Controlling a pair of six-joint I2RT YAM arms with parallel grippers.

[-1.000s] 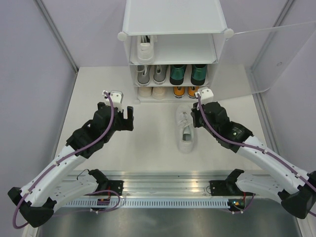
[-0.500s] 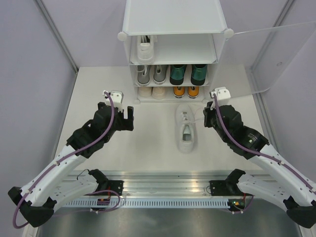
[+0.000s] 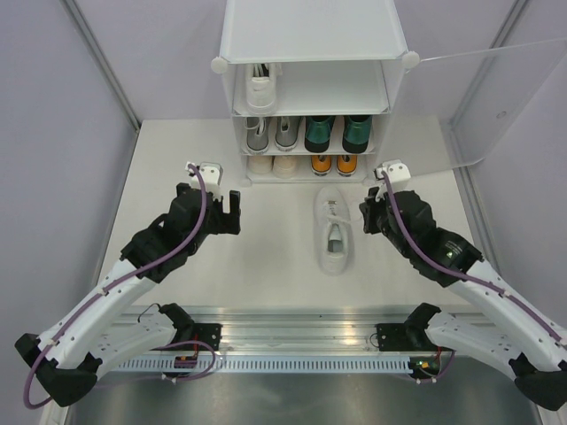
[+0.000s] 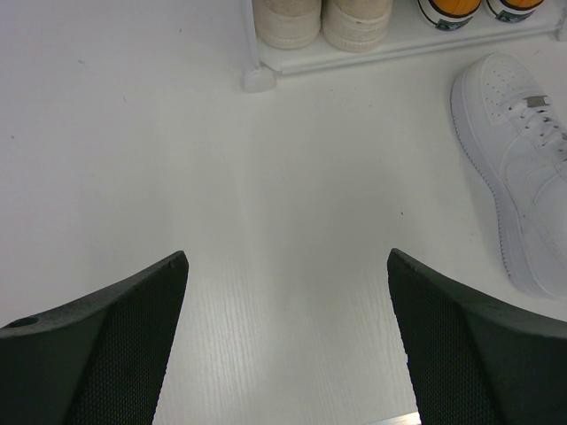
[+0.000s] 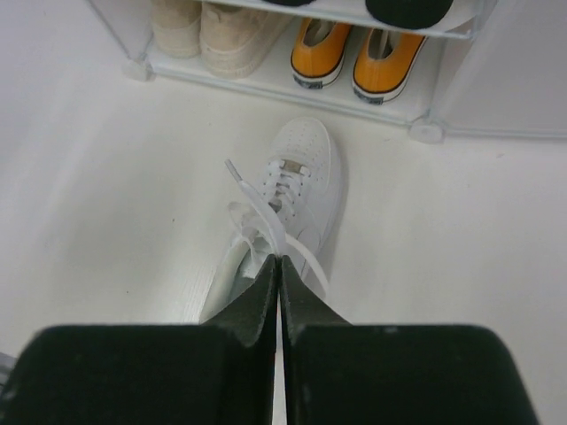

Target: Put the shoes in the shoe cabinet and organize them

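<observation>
One white sneaker (image 3: 335, 232) lies on the table in front of the shoe cabinet (image 3: 314, 35), toe toward it. My right gripper (image 3: 366, 213) hovers just right of the sneaker (image 5: 306, 173). In the wrist view it (image 5: 280, 258) is shut on a lifted loop of the white lace (image 5: 257, 208). The left gripper (image 3: 211, 191) hangs open over bare table left of the sneaker (image 4: 523, 159), holding nothing (image 4: 288, 266). The other white sneaker (image 3: 260, 87) is on the top shelf. The grey (image 3: 270, 133) and green (image 3: 338, 133) pairs fill the middle shelf, the cream (image 3: 273, 164) and orange (image 3: 334, 164) pairs the bottom one.
The frosted door (image 3: 496, 97) stands swung open at the right of the cabinet. Grey walls close in both sides of the white table (image 3: 177, 159). A metal rail (image 3: 292, 341) with the arm bases runs along the near edge.
The right gripper has swung right, then eased left toward the sneaker, staying shut. The left arm has not moved.
</observation>
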